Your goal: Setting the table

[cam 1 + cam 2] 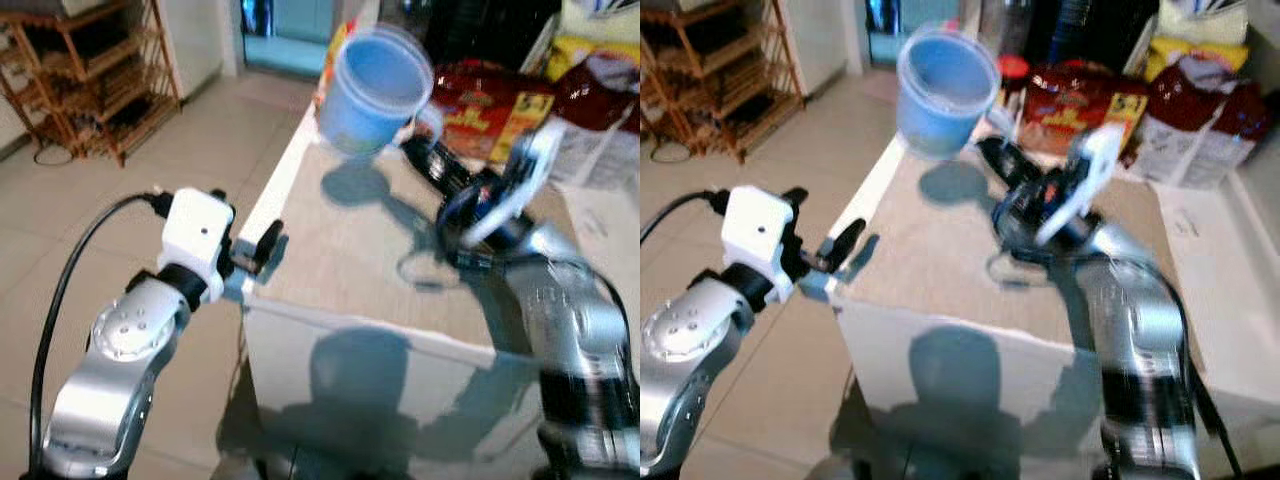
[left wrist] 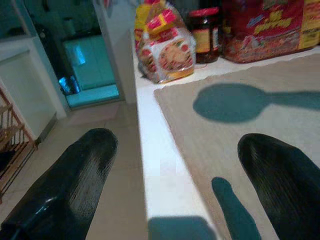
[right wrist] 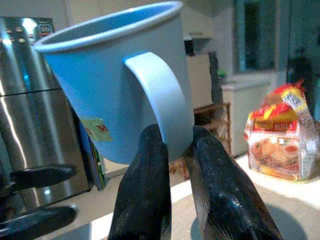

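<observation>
A light blue mug (image 1: 375,90) hangs in the air, tilted, above the far left part of the beige table top (image 1: 370,260). My right gripper (image 3: 172,137) is shut on the mug's handle (image 3: 160,100), with a black finger on each side of it. The mug's shadow (image 1: 355,185) falls on the table below. My left gripper (image 1: 262,250) is at the table's left edge, open, with nothing between its fingers (image 2: 85,170). In the left wrist view one finger is over the floor and the other over the table top.
Red snack packets (image 1: 480,110), a jar (image 2: 205,32) and a noodle packet (image 2: 165,47) line the table's far side. Plastic bags stand at the far right. A wooden rack (image 1: 90,70) stands on the tiled floor (image 1: 60,240) to the left.
</observation>
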Tool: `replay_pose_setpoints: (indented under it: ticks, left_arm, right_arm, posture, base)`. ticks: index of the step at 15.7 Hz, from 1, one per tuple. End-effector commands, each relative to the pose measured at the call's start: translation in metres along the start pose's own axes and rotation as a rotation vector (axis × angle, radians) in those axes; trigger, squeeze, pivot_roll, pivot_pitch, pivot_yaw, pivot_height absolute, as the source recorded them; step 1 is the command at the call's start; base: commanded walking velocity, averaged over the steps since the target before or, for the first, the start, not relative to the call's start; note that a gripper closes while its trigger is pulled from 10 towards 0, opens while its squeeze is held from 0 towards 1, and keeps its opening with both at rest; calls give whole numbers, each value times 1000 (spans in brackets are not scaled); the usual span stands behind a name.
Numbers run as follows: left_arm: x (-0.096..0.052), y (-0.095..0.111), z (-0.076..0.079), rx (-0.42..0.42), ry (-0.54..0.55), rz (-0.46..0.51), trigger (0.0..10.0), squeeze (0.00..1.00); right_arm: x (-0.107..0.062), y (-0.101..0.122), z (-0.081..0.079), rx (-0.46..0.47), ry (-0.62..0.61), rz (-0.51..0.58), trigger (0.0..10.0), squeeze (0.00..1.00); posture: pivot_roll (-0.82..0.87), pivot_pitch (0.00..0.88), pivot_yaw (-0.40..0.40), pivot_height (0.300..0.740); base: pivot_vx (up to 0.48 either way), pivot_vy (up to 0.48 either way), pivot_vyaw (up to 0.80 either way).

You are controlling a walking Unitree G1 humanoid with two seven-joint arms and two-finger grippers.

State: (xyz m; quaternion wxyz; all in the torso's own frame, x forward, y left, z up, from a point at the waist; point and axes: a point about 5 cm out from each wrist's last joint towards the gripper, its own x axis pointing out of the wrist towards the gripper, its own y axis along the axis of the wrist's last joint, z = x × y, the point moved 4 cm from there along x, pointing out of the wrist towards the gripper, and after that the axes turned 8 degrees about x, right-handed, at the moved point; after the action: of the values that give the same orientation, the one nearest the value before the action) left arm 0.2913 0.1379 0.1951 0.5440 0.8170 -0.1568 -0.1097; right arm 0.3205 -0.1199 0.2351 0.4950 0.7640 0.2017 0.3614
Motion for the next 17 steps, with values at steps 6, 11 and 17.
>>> replay_pose_setpoints:
  ticks: [6,11,17]
  left_arm:
    - [5,5,8,20,-40,30,10000,0]
    - [8,4,14,34,-74,27,10000,0]
    - [9,-3,16,54,-63,14,10000,0]
  right_arm:
    - [-16,-2,-11,47,-166,-20,10000,0]
    - [-24,-7,-9,73,-251,-29,10000,0]
    - [-30,-27,4,-5,-386,-92,10000,0]
  posture:
    - [83,0,-62,740]
    - [74,0,-47,740]
    - [77,0,-40,740]
  base:
    - [-256,0,0]
    - [-312,0,0]
    - [-51,0,0]
